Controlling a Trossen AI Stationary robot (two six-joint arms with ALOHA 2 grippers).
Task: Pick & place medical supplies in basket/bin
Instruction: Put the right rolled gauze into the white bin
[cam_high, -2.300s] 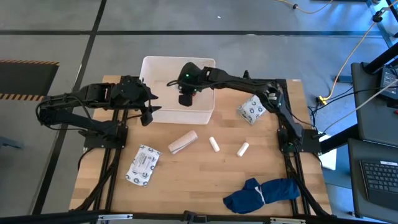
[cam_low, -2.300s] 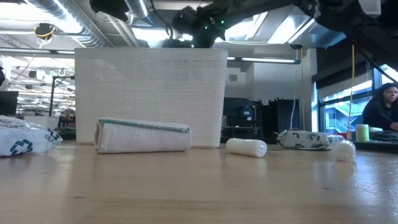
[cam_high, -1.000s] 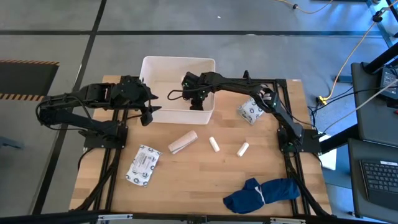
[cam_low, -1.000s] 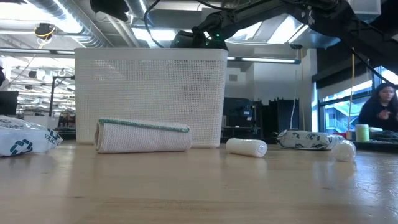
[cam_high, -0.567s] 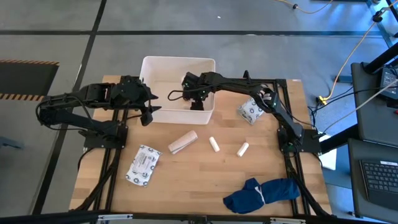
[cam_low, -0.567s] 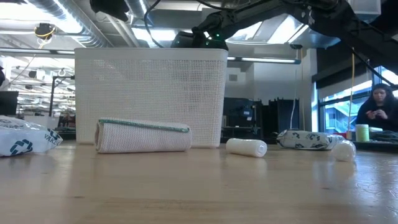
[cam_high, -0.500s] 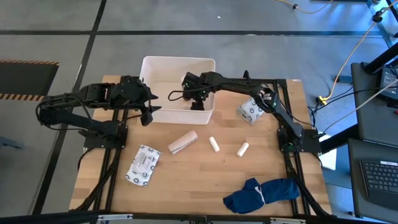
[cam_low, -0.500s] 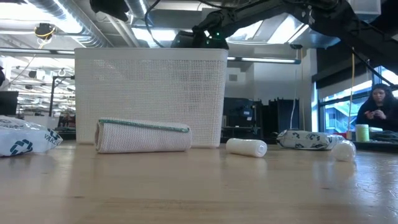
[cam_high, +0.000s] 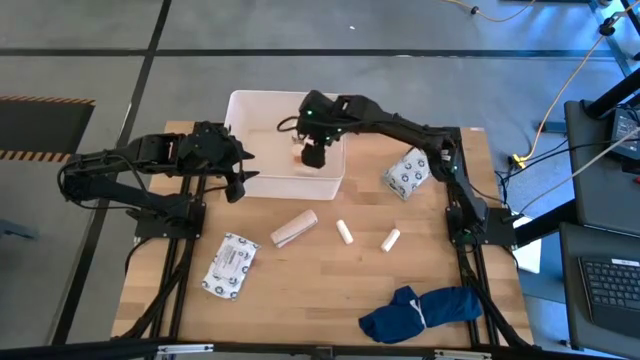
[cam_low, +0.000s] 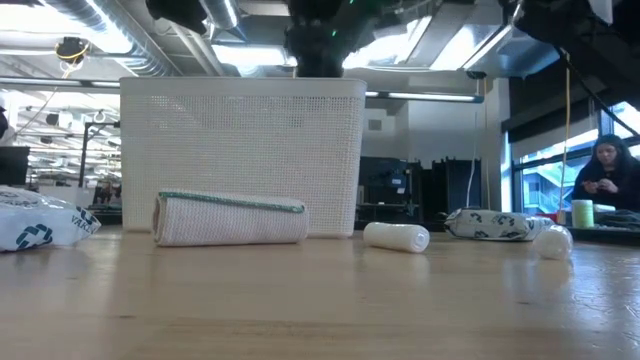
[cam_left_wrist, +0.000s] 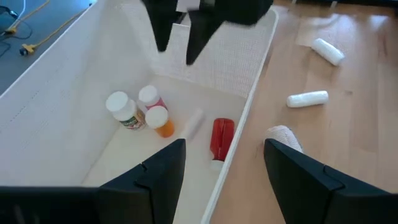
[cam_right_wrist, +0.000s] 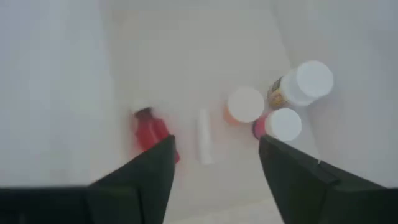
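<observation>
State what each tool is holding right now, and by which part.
Nothing is held. The right tool hangs open above the white tub with nothing between its fingers. The left tool waits open at the tub's left end, also empty.

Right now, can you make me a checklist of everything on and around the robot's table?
Surface: light wooden table.
Job's things: white plastic tub holds three upright capped bottles, a red bottle lying down and a small white cylinder; tan bandage roll, two more white cylinders, two printed packets outside.
Clutter: dark blue cloth bundle.
Grippers: right gripper open above tub; left gripper open beside it.
Cables: yellow cable on floor.
Surroundings: seated person.
</observation>
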